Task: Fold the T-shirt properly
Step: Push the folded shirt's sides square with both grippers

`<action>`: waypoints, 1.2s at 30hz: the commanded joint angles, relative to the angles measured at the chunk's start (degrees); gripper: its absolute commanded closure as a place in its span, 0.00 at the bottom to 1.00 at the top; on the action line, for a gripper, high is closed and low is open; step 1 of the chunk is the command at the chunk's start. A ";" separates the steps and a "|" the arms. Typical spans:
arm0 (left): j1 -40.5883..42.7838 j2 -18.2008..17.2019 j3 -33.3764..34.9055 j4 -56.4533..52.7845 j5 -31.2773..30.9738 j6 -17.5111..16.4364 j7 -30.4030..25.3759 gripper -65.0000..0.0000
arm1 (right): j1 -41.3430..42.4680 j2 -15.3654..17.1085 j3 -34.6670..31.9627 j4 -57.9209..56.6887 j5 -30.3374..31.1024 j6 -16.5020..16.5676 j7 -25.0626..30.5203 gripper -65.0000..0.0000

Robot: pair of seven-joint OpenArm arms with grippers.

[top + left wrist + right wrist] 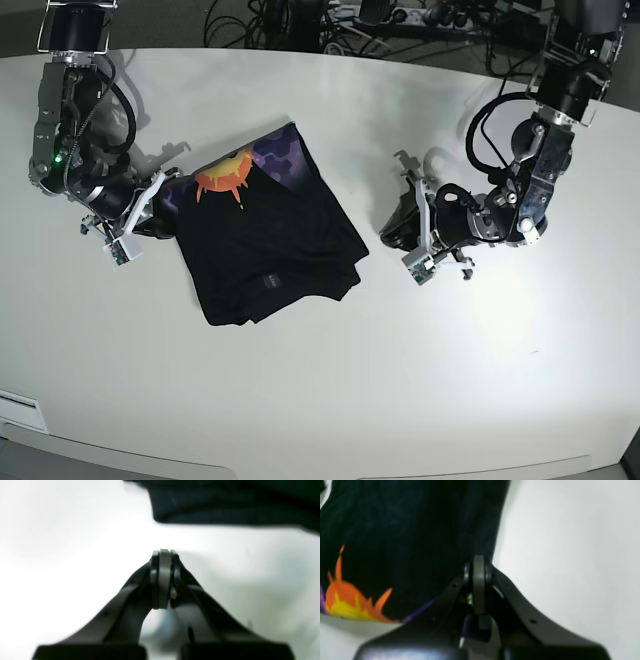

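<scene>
Large black cloth T-shirt with orange-yellow sun print lying part-folded mid white tabletop. Both jaws closed, empty: right gripper at shirt edge, left gripper apart. Next: reopen, grasp an edge, likely.

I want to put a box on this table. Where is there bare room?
The table is bare along its near edge below the T-shirt, and at the right front, past the left tool. It is crowded at the T-shirt's far-left edge, by the right tool.
</scene>
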 commanded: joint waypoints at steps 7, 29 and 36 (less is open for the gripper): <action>-4.09 8.13 0.20 -15.69 9.07 -1.57 -3.32 1.00 | -6.12 0.52 0.33 1.14 5.86 0.26 0.92 1.00; -15.47 15.41 0.33 -18.45 0.83 -1.66 10.47 1.00 | -16.37 -4.72 6.97 24.59 -0.35 -3.69 -0.68 1.00; -13.79 6.60 -0.52 -1.42 -22.43 -1.68 26.73 1.00 | -18.27 -4.90 13.44 34.14 8.83 -6.03 -2.64 1.00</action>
